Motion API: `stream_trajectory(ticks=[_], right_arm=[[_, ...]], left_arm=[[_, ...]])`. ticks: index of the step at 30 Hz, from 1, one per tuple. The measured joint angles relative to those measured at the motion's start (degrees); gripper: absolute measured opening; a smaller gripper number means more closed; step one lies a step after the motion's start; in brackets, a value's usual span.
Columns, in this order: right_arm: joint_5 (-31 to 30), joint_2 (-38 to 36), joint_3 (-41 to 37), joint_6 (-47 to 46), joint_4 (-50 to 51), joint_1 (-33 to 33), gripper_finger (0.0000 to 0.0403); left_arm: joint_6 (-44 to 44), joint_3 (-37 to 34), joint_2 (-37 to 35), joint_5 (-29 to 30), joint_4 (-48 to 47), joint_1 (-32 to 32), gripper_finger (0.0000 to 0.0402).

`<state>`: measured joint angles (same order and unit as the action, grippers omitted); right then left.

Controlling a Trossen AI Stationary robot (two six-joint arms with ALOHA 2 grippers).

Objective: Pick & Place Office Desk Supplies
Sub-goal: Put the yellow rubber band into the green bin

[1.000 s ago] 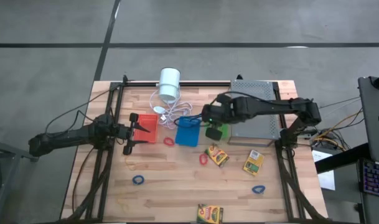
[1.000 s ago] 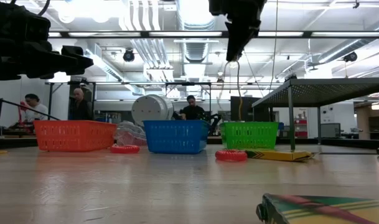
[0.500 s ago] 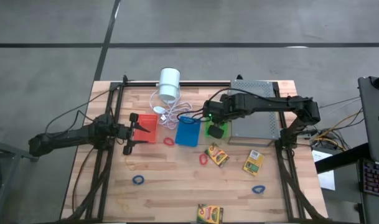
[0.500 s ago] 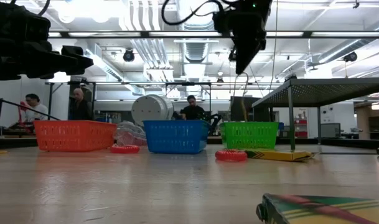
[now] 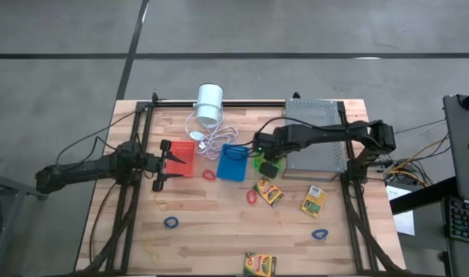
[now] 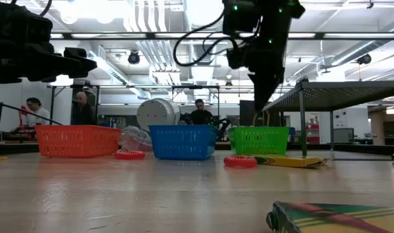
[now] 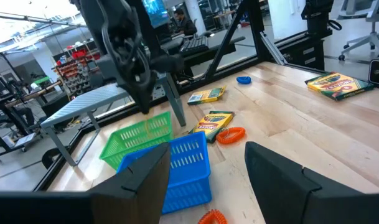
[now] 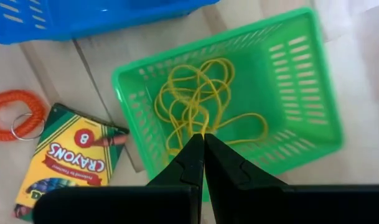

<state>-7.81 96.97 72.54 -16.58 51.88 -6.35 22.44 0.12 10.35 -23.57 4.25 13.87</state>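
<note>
Since a second ago the right gripper [image 5: 267, 166] has come down over the green basket and now sits lower than before. Its fingers are pressed together on the yellow bands [image 8: 198, 106], which hang in a tangle over the green basket's floor, so my guess is it's still lowering them in there.

The left gripper [image 5: 162, 164] hasn't budged; it hangs with its fingers apart just beside the red-orange basket [image 5: 182, 158], toward the table's left edge.

Next I'd expect the right arm to let go, lift clear and go for another loose item. Closest is the crayon box [image 5: 269, 191] lying just in front of the green basket, with a red coil band [image 5: 251, 197] beside it. More crayon boxes sit nearer the right edge [image 5: 313, 200] and at the front edge [image 5: 259, 264], plus blue bands [image 5: 170, 222] toward the front.

The grey metal tray [image 5: 319, 115] stands just beside the green basket and crowds that side. The white cylinder [image 5: 209, 104] sits by the back edge.
</note>
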Motion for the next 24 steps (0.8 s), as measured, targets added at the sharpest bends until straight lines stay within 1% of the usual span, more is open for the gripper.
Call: stream_trajectory(ticks=[5,11,20,22,24], right_arm=[[1.0,0.0,-4.3,0.0,-4.6,-0.2,0.0008],[1.4,-0.3,-7.5,0.4,-9.2,-0.5,0.0008],[1.0,0.0,-6.2,-0.2,-10.4,-0.7,0.0009],[1.1,0.1,-5.6,-2.0,-10.6,-1.0,0.0017],[1.3,0.1,-5.2,-4.9,-11.1,-1.3,0.0032]], left_arm=[[0.0,0.0,0.0,0.0,0.0,0.0,0.0210],[0.0,0.0,0.0,0.0,0.0,0.0,0.0210],[0.0,0.0,0.0,0.0,0.0,0.0,0.0210],[0.0,0.0,0.0,0.0,0.0,0.0,0.0210],[0.0,0.0,0.0,0.0,0.0,0.0,0.0210]])
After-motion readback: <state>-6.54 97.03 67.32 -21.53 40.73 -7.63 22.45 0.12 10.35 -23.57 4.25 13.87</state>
